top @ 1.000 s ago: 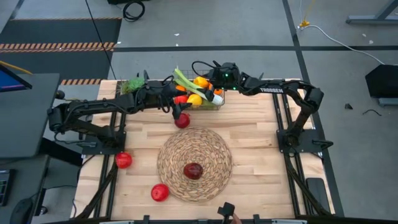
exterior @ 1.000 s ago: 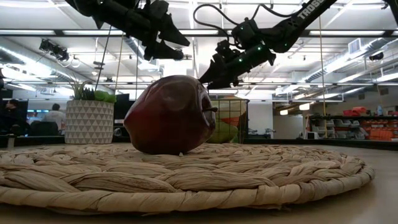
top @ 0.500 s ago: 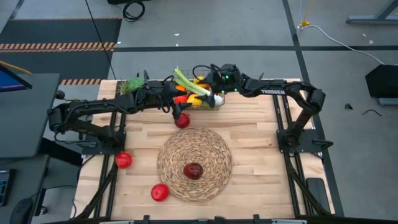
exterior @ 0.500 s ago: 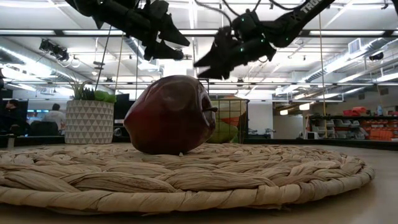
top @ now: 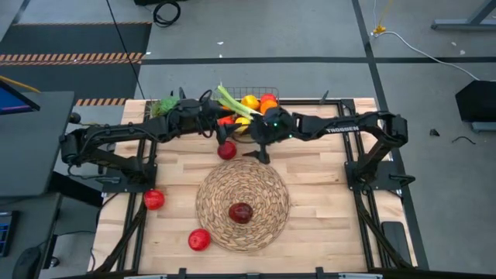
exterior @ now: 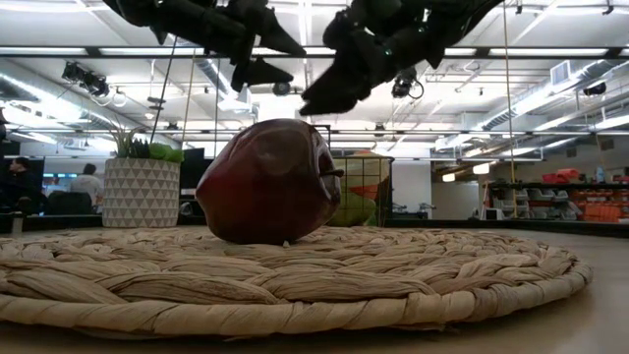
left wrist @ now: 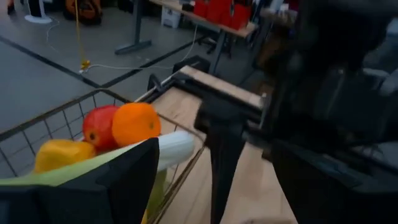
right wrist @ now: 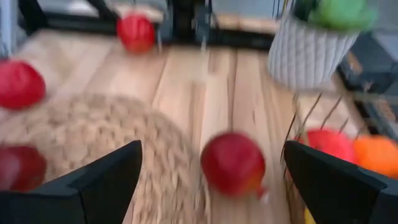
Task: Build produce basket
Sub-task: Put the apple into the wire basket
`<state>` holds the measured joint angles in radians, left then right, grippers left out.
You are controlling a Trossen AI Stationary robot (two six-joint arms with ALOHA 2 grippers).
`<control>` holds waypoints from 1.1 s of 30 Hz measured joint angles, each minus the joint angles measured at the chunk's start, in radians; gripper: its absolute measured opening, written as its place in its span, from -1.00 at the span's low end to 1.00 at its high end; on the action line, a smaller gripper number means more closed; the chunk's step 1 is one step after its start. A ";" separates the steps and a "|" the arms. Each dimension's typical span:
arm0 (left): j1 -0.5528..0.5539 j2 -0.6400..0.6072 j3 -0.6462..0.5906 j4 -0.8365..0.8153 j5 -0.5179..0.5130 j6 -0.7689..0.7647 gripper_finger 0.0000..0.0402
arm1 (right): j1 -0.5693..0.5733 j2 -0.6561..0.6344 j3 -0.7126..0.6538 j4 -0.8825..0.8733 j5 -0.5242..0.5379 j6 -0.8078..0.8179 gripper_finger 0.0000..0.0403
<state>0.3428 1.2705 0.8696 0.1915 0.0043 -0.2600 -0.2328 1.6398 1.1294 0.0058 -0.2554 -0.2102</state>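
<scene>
The wire basket (top: 260,91) stands at the table's far edge, filled with a leek (top: 231,101), a lemon, oranges and a red apple. The left wrist view also shows the basket (left wrist: 74,115). My left gripper (top: 215,130) is open beside the basket's near left corner. I cannot tell whether it touches anything. My right gripper (top: 260,153) is open and empty between the basket and the straw mat (top: 242,203). In the right wrist view, a loose red apple (right wrist: 233,163) lies on the table ahead of its spread fingers. The same apple shows in the high view (top: 226,150).
A dark red apple (top: 240,211) lies on the mat. Two more red apples (top: 153,199) (top: 199,239) lie on the table's near left part. A white pot with a green plant (top: 165,105) stands at the far left. Bare wood lies right of the mat.
My right gripper has left its place over the basket and gone toward the table's near edge and a little left. It now hangs by the mat's far rim, close to the loose red apple. Its fingers have stayed spread.
</scene>
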 joint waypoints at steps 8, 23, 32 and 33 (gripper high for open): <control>0.026 -0.005 0.001 0.027 -0.026 -0.021 0.56 | 0.000 -0.040 -0.001 -0.281 0.021 0.060 0.97; -0.102 -0.030 0.054 -0.956 0.172 -0.282 0.56 | 0.000 -0.085 -0.160 -0.326 0.030 0.108 0.97; -0.421 -0.030 0.150 -1.469 0.118 -0.623 0.56 | 0.001 -0.085 -0.210 -0.282 0.030 0.122 0.97; -0.459 -0.030 0.152 -1.490 0.120 -0.659 0.56 | 0.001 -0.085 -0.216 -0.274 0.030 0.122 0.97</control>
<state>-0.1160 1.2404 1.0212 -1.2982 0.1244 -0.9194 -0.2318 1.5547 0.9133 -0.2687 -0.2253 -0.0883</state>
